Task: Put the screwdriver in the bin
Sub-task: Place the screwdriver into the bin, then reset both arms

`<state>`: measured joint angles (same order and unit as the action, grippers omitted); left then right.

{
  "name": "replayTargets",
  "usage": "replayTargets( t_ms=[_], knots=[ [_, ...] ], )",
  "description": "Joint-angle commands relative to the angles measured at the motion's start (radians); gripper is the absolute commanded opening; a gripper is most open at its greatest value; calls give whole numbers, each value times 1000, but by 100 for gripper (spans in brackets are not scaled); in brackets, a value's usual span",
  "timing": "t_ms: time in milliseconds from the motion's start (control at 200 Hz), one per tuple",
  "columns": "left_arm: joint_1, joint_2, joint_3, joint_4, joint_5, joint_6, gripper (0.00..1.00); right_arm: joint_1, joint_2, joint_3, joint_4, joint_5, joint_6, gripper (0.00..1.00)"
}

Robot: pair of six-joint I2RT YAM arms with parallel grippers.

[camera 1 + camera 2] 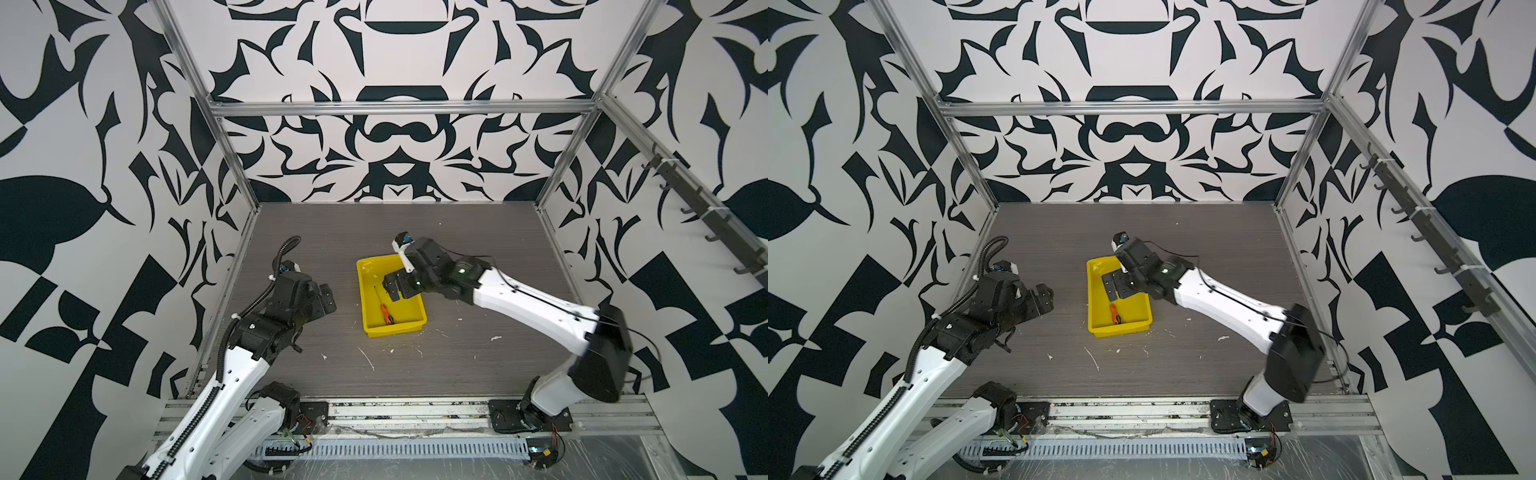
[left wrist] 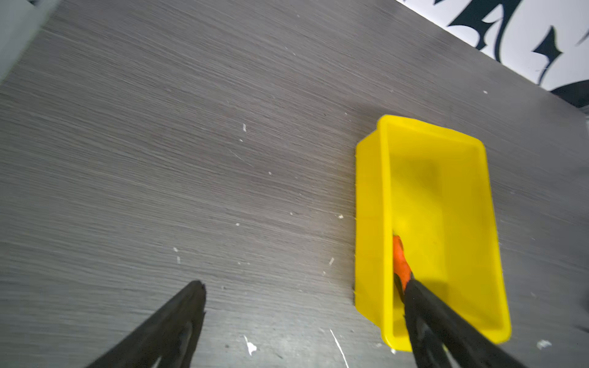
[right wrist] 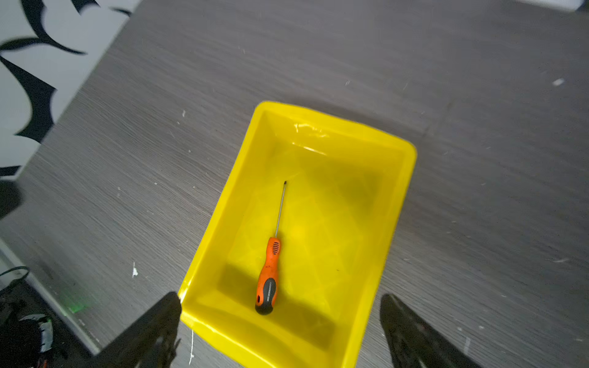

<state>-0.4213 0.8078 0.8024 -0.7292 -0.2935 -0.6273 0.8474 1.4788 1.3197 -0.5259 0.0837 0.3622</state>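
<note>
The screwdriver (image 1: pixel 385 309) (image 1: pixel 1114 313) (image 3: pixel 271 274) lies flat on the floor of the yellow bin (image 1: pixel 395 328) (image 1: pixel 1119 330) (image 3: pixel 236 197), its orange handle toward the near end and its thin shaft pointing to the far end. My right gripper (image 1: pixel 395 291) (image 1: pixel 1116 289) (image 3: pixel 280 301) hovers over the bin, open wide, with nothing between its fingers. My left gripper (image 1: pixel 328 301) (image 1: pixel 1044 299) (image 2: pixel 305 286) hangs open to the left of the bin (image 2: pixel 371 223), apart from it. In the left wrist view one finger (image 2: pixel 424 306) covers part of the screwdriver handle (image 2: pixel 400 258).
The bin sits mid-table on the grey wood-grain tabletop (image 1: pixel 457 241). Small white scraps (image 1: pixel 368 359) lie scattered on the near half. Aluminium frame posts (image 1: pixel 232 166) and patterned walls close in the sides and back. The arm bases stand on a rail (image 1: pixel 415 411) at the front.
</note>
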Motion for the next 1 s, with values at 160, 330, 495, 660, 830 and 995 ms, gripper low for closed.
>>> replayTargets(
  t_ms=[160, 330, 495, 660, 830, 995],
  knots=[
    [-3, 69, 51, 41, -134, 77, 99, -269, -307, -234, -11, 3, -35, 100],
    [-3, 26, -49, 200, -204, 221, 99, -423, -425, -380, 24, 8, -71, 100],
    [1, -42, -259, 511, -314, 424, 99, -499, -453, -540, 146, 372, 11, 100],
    [115, -7, -366, 722, -240, 457, 99, -524, -515, -787, 585, 441, -155, 100],
    [206, 130, -450, 952, -275, 462, 99, -559, -355, -832, 751, 451, -275, 100],
    [251, 292, -471, 1167, -232, 513, 99, -650, -207, -881, 964, 348, -280, 100]
  ],
)
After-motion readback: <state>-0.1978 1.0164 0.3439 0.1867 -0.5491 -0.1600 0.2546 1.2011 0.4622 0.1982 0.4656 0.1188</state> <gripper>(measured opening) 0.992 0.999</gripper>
